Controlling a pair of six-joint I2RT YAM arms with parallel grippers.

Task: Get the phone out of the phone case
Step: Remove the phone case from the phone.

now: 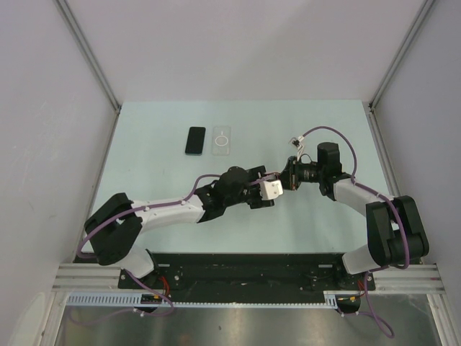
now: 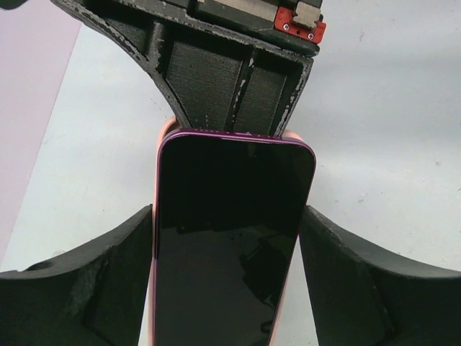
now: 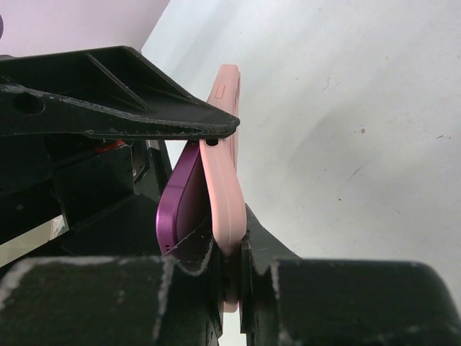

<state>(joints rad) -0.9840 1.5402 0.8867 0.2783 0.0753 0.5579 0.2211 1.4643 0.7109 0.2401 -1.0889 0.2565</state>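
A purple phone (image 2: 230,238) with a dark screen sits in a pink case (image 3: 225,180), held in the air between both grippers; in the top view it is mostly hidden by the grippers. My left gripper (image 2: 227,213) is shut on the phone's long sides. My right gripper (image 3: 229,232) is shut on the case's end, pinching the pink wall. In the right wrist view the phone's purple edge (image 3: 178,194) stands apart from the case at that end. The right gripper (image 2: 238,86) shows at the phone's far end in the left wrist view.
A second, black phone (image 1: 194,140) and a clear case (image 1: 222,139) lie flat on the pale green table (image 1: 144,173) at the back left. Grey walls close in both sides, and the arm bases stand at the near edge.
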